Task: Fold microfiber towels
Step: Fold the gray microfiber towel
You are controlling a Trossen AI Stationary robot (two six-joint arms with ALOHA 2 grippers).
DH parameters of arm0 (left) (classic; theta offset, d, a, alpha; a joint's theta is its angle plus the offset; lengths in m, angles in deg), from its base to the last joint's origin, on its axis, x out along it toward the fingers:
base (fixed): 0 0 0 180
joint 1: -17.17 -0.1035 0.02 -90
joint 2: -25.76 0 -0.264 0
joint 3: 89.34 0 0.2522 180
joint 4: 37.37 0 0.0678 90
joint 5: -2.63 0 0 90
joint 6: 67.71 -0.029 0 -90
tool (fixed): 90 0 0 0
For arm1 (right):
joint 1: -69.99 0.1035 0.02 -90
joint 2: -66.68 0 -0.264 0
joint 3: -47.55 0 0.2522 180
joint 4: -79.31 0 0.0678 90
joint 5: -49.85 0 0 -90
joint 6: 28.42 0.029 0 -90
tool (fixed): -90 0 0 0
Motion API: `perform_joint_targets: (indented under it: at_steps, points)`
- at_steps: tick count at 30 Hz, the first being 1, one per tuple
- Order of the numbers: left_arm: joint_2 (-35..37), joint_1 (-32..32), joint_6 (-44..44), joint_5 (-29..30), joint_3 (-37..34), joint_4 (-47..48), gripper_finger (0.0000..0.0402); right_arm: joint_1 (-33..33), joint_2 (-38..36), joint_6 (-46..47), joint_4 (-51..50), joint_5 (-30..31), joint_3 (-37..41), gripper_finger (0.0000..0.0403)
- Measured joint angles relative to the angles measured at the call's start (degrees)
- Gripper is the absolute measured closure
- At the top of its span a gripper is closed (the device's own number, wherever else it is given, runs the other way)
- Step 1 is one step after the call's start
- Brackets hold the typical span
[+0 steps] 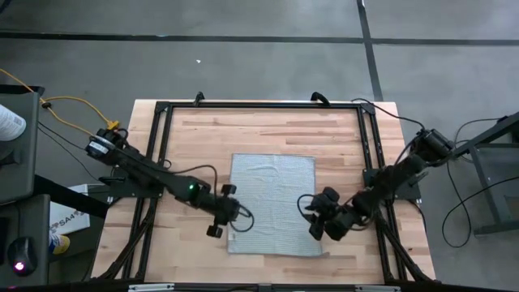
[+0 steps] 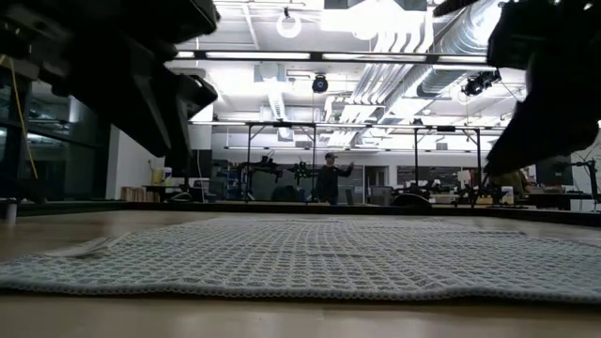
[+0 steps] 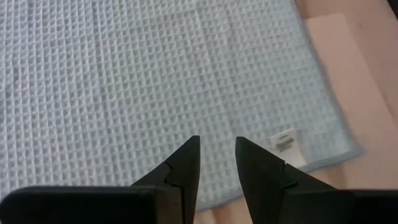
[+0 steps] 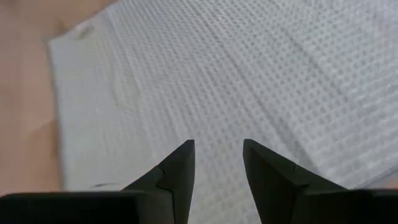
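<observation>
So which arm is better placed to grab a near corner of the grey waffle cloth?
Left, narrowly: the left gripper hangs open by the light grey waffle-weave microfiber towel's tagged corner; the right gripper hovers farther inside the edge.

Low view: both arms are cropped by the top edge, showing only as dark blurred masses at the upper corners; neither fingertips nor jaw gap can be read. A person (image 2: 328, 178) in the room behind is too small to describe. Wrist views: the microfiber towel (image 3: 155, 87) runs past the picture edges, and the print on its white tag (image 3: 285, 140) is illegible. High view: the left gripper (image 1: 220, 219) covers the towel's edge.
</observation>
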Motion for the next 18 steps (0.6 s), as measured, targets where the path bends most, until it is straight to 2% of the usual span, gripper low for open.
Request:
perform_joint_targets:
  at_steps: [7, 12, 18]
  points:
    - [0.0, -7.1, -4.5, -4.9, -3.5, 0.0, 0.03, -4.6, 0.0, -10.0, -5.8, -6.4, 0.0, 0.0272]
    - [0.4, -8.6, -8.8, -5.0, -3.7, 0.1, 0.03, -8.3, 0.0, -18.9, -8.2, -10.2, 0.0, 0.0272]
    - [0.5, -9.7, -10.8, -1.9, -3.7, 3.0, 0.03, -14.3, 0.0, -28.1, -8.2, -15.9, 0.0, 0.0272]
